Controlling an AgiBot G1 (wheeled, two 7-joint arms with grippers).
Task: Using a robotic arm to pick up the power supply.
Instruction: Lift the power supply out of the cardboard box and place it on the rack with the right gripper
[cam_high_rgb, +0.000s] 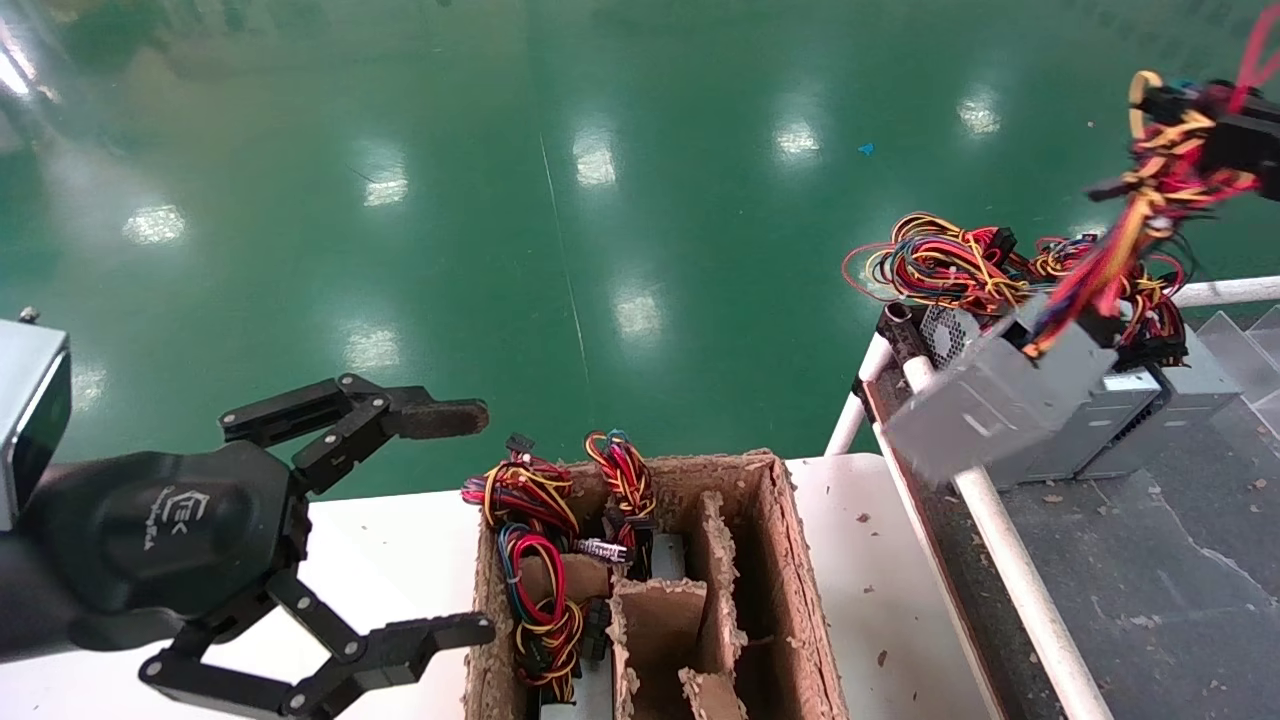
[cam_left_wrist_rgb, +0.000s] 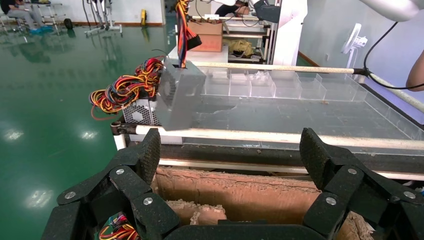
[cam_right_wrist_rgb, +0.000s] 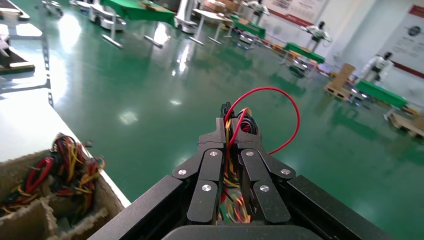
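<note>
I see green floor (cam_high_rgb: 600, 200) filling the upper half of the head view. At lower right sits a dark tray (cam_high_rgb: 1150, 560) with white tube rails, and a white table (cam_high_rgb: 400, 540) runs along the bottom. A worn cardboard box (cam_high_rgb: 780, 560) with dividers stands at bottom centre; wire bundles (cam_high_rgb: 540, 560) fill its left compartments.

My left hand (cam_high_rgb: 470, 520) hangs at lower left over the table, beside the box, its fingers spread wide and holding nothing. In the left wrist view the same open fingers (cam_left_wrist_rgb: 145, 155) frame the box edge and the tray rail beyond.

The supply (cam_high_rgb: 1000, 400) hangs tilted in the air at the right of the head view, over the tray's near rail, blurred. It dangles from its wires (cam_high_rgb: 1150, 200), which run up to the upper right corner. There my right hand (cam_high_rgb: 1240, 140) is clamped on the wires, not on the metal case. The right wrist view confirms it: the hand (cam_right_wrist_rgb: 229, 131) is narrow, red and yellow strands pinched between its fingertips, one red loop arching out above.

More grey units (cam_high_rgb: 1150, 410) lie on the tray behind the hanging one, with tangled wires at the tray's far end.
</note>
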